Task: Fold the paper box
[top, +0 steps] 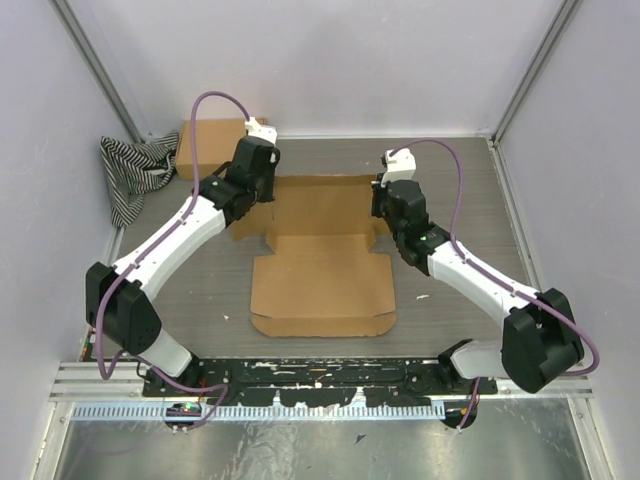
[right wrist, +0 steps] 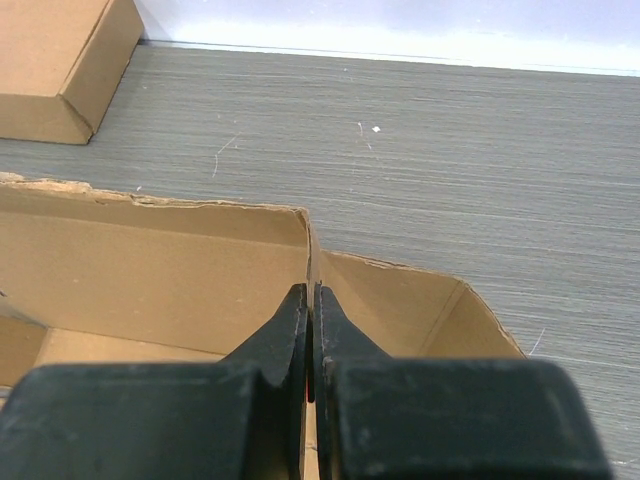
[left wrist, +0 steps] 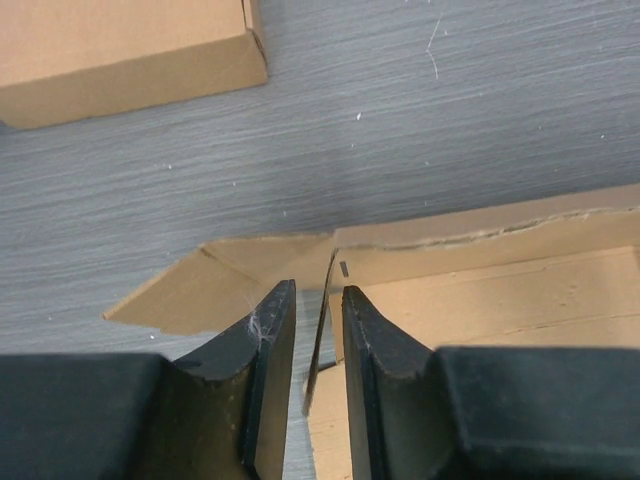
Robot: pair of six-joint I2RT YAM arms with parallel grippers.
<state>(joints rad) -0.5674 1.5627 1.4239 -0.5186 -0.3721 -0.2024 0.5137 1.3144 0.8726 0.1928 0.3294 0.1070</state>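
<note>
The paper box point(top: 322, 285) is a brown die-cut sheet lying in the middle of the table, with its far panel and side flaps raised. My left gripper point(top: 266, 197) is at the far left corner. In the left wrist view, the left gripper point(left wrist: 318, 292) is slightly open, and an upright flap edge point(left wrist: 322, 330) of the paper box point(left wrist: 520, 290) stands between the fingers with a gap on each side. My right gripper point(top: 383, 202) is at the far right corner. In the right wrist view, the right gripper point(right wrist: 311, 292) is shut on the upright side flap point(right wrist: 312, 250) of the box point(right wrist: 150, 270).
A second, ready-made brown box point(top: 212, 145) stands at the back left, and also shows in the left wrist view point(left wrist: 120, 50) and the right wrist view point(right wrist: 60, 60). A striped cloth point(top: 135, 170) lies beside it against the left wall. Walls close in the table.
</note>
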